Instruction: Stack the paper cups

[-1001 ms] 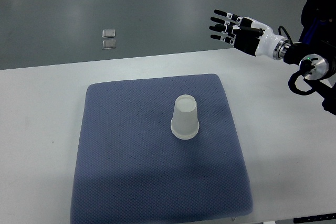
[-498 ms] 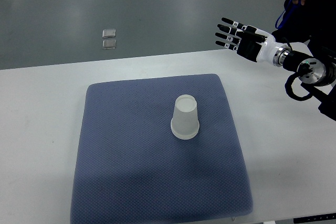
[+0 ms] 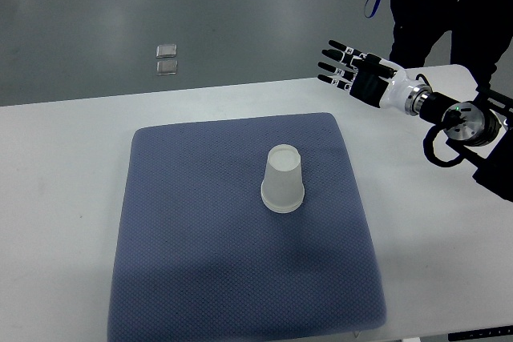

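Observation:
A white paper cup stands upside down near the middle of the blue-grey mat; it looks like one cup or a tight stack, I cannot tell which. My right hand hovers above the table's far edge, up and to the right of the cup and well apart from it. Its fingers are spread flat and hold nothing. The left arm does not show.
The mat lies on a white table. A person in dark clothes stands behind the table at the upper right. Two small metal plates sit on the grey floor beyond the table.
My right hand has dropped slightly and shifted left toward the mat's far right corner. The person has come further into view behind the table. The cup has not moved.

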